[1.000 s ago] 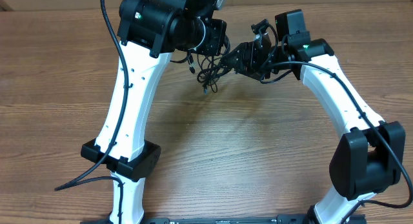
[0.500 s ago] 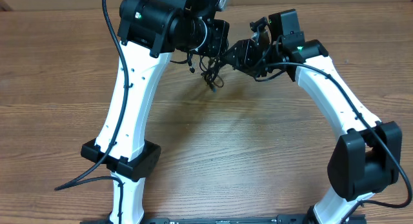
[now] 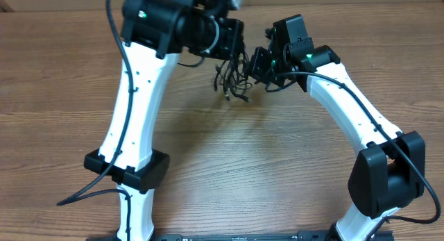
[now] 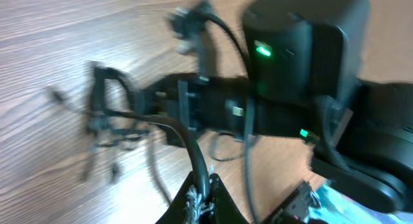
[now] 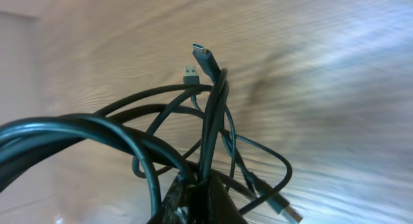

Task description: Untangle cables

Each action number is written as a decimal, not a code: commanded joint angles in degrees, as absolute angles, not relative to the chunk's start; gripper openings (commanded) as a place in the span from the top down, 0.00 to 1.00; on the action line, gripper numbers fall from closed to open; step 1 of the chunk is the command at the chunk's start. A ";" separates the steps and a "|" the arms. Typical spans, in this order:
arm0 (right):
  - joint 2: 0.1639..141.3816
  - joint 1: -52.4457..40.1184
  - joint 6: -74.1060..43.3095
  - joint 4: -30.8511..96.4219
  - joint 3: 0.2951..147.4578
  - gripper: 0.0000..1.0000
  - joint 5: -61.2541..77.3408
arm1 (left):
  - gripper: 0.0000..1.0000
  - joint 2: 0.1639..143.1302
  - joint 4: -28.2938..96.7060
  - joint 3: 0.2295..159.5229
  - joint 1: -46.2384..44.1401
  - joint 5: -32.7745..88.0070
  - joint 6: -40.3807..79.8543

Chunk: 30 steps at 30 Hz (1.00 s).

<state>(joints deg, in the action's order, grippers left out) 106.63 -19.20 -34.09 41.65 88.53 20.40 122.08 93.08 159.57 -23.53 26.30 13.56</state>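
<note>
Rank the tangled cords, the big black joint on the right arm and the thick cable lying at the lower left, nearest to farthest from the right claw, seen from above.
From the right gripper, in the overhead view:
1. cable bundle, right at its fingertips, between the two arms.
2. black elbow joint, lower right of the picture.
3. thick loose cable, far lower left.

Far centre is jammed: left gripper and right gripper sit close together, both clamped on the cables; loops hang between and just below them, so there is no way through; table between the arms is open wood, a wide lane from the near edge; left arm and right arm wall it either side; two plugs crowd the right fingers.
</note>
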 commanded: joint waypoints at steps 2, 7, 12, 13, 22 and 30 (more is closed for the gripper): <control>106.54 -17.91 -35.68 46.50 89.58 0.96 6.87 | 0.96 122.45 94.41 159.52 -16.69 21.96 14.22; 106.52 -15.66 -35.99 47.13 89.60 0.96 10.66 | 0.96 122.48 96.47 159.52 -11.16 18.92 15.46; 106.54 -15.35 -35.33 43.77 89.60 0.96 19.92 | 0.96 122.48 96.40 159.52 -9.98 19.11 15.46; 106.54 -15.35 -34.02 43.00 89.60 0.94 22.35 | 0.96 122.48 96.40 159.52 -9.98 19.11 15.44; 106.52 -15.35 -32.53 38.52 89.67 0.43 34.61 | 0.96 122.48 96.14 159.52 -11.16 22.79 14.26; 106.54 -17.30 -32.53 38.00 89.65 0.38 36.58 | 0.96 122.48 95.57 159.52 -12.51 23.03 16.19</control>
<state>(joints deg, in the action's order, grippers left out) 106.63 -15.88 -32.97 38.20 89.32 34.83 123.87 96.27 158.50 -11.38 21.28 14.90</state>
